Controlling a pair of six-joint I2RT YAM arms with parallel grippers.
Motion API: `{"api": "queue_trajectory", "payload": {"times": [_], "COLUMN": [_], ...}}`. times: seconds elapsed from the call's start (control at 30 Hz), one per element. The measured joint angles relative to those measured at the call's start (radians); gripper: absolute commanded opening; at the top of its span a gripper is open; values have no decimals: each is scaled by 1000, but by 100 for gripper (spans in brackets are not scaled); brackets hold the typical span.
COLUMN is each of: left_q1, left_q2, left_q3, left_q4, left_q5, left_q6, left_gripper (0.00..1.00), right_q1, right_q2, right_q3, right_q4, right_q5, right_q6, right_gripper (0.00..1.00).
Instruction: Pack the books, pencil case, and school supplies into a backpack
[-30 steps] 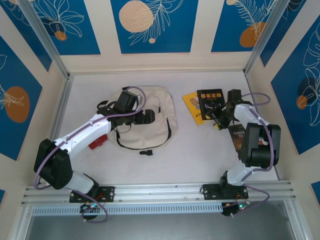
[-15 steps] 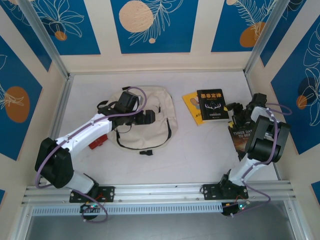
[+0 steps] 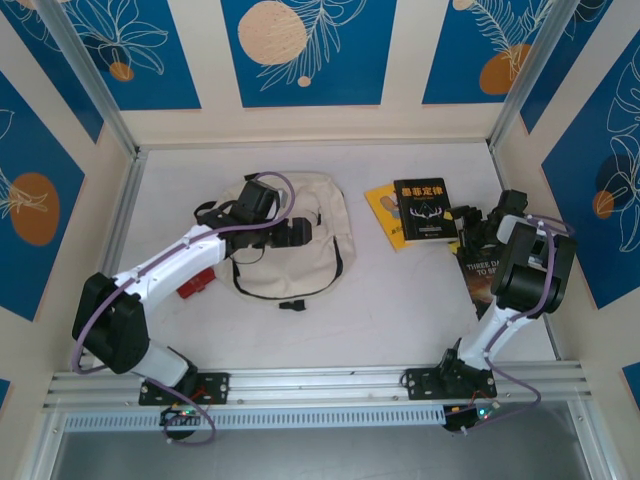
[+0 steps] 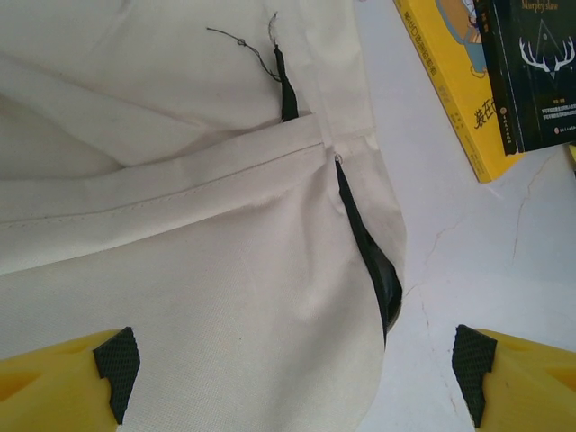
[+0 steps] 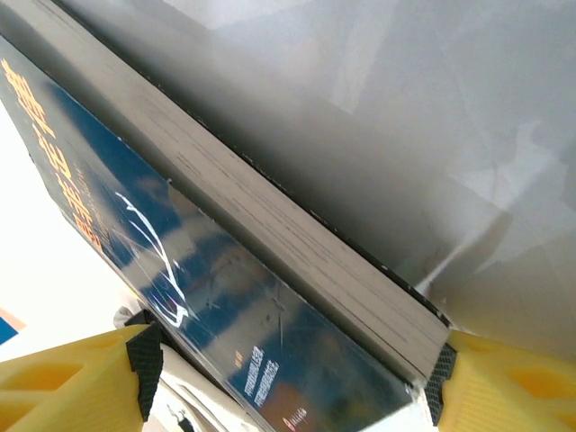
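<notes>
The black book (image 3: pixel 424 208) lies flat at the back right of the table (image 3: pixel 400 310), overlapping a yellow book (image 3: pixel 382 206), as it did a second ago. What has changed is me. My right gripper (image 5: pixel 292 373) was over that book's near right corner. It has now swung out to the book's right edge and dropped low, and its jaws have spread wider. From the wrist I look along the pale page edge. It runs on a slant between my two pads, with the glossy cover toward my left pad and bare table beyond. The gap between the pads is far larger than the book's thickness, so I judge I am straddling the edge and not yet gripping it.

The dark brown book (image 3: pixel 478 272) sits nearer, partly under my right arm. The backpack (image 3: pixel 300 262) lies flat at centre left, well apart from the books. My left gripper (image 4: pixel 294 373) hangs over its cloth as before, jaws spread wide and holding nothing, close by the dark zipper slit (image 4: pixel 371 265). A red item (image 3: pixel 197 283) lies by my left arm.

So I judge that nothing is packed yet. The shift sets up an edge grab, and I must close firmly or the thin book may slip away.
</notes>
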Motion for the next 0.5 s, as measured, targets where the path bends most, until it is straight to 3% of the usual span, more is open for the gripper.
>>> {"api": "queue_trajectory", "payload": {"times": [0.4, 0.5], "left_q1": [0, 0], "left_q2": [2, 2], "left_q3": [4, 7], "left_q4": [-9, -11], "left_q5": [0, 0], "left_q6": [0, 0], "left_gripper": [92, 92], "right_q1": [-2, -2], "right_q2": [34, 37], "right_q3": [-2, -2], "right_q4": [53, 60], "right_q5": [-37, -39], "right_q6": [48, 53], "right_gripper": [77, 70]}}
